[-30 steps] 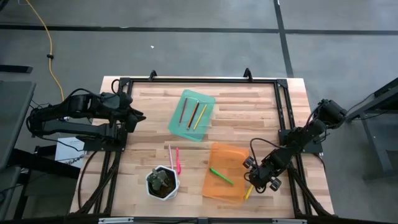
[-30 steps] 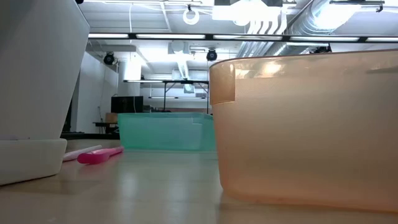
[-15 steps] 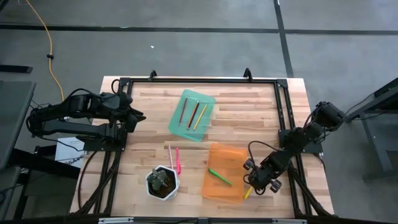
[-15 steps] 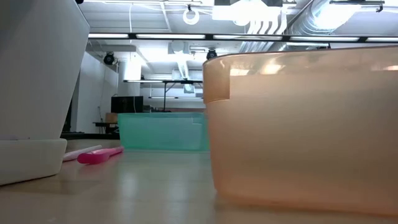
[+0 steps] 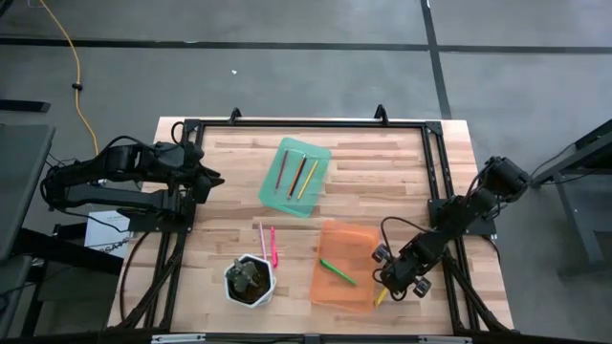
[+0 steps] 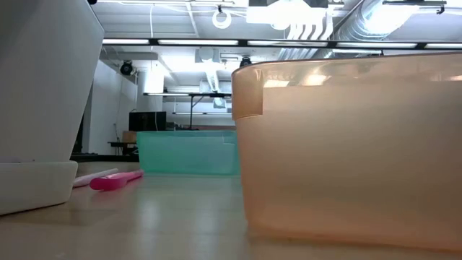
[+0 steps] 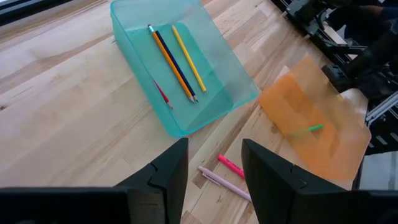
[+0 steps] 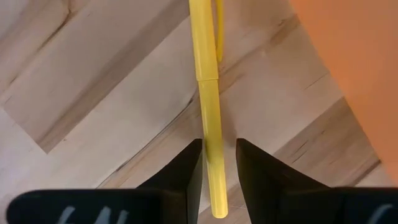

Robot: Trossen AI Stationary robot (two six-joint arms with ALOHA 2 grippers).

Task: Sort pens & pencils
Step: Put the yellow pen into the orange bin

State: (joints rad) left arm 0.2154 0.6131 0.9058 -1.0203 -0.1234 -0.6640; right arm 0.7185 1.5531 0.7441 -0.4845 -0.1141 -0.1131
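Yellow and slim, one pen (image 8: 207,112) lay on the bare wood table (image 8: 93,74) straight between my right fingers (image 8: 180,177), which stood narrowly apart on either side of it; I could not tell whether they pressed it or only flanked it. My right gripper (image 5: 395,283) sat low at that spot, just beside the orange tray (image 5: 344,258), whose edge ran close past one finger. Inside that tray, a little way off from my right fingers, rested a bright green pen (image 5: 338,271).

Farther away, well apart from my right fingers, a pink pen (image 5: 273,245) and a pale one (image 5: 262,239) lay side by side on the wood near a white plant pot (image 5: 250,280). Beyond them stood the green tray (image 7: 186,68), holding four sticks: a red one (image 5: 280,169), an orange one and a dark one (image 5: 298,173) close together, and a yellow pencil (image 7: 188,57).

My left gripper (image 7: 214,171) hovered off at the table's far side with its fingers (image 7: 168,171) spread apart and empty, the green tray and the pink and pale pens lying ahead of them.
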